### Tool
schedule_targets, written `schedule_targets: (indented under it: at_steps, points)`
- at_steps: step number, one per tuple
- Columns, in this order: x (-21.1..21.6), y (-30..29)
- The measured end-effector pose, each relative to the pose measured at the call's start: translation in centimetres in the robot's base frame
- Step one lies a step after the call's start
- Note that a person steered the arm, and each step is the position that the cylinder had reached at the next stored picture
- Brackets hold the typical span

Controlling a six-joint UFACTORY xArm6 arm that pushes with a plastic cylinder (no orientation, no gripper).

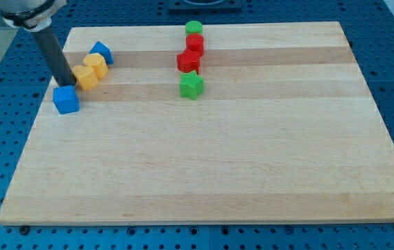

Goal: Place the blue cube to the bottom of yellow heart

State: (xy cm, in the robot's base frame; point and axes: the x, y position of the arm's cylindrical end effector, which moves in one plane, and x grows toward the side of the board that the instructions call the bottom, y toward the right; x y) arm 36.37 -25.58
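The blue cube (66, 100) sits near the board's left edge. My tip (64, 83) stands just behind it, touching or nearly touching its far side. To the right of the tip are two yellow blocks close together: one (84, 76) right beside the rod, another (96, 64) up and to its right. The one right beside the rod is the heart. The blue cube lies down and to the left of the lower yellow block. The rod hides part of the board behind it.
A second blue block (101, 52) sits above the yellow pair. At the top middle a green block (194, 28), two red blocks (195, 44) (189, 61) and a green star (191, 85) form a column. The wooden board (211, 173) lies on a blue perforated table.
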Motion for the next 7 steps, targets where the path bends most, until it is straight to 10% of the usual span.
schedule_targets:
  at_steps: [4, 7]
  points:
    - [9.9, -1.7]
    - [6.1, -4.2]
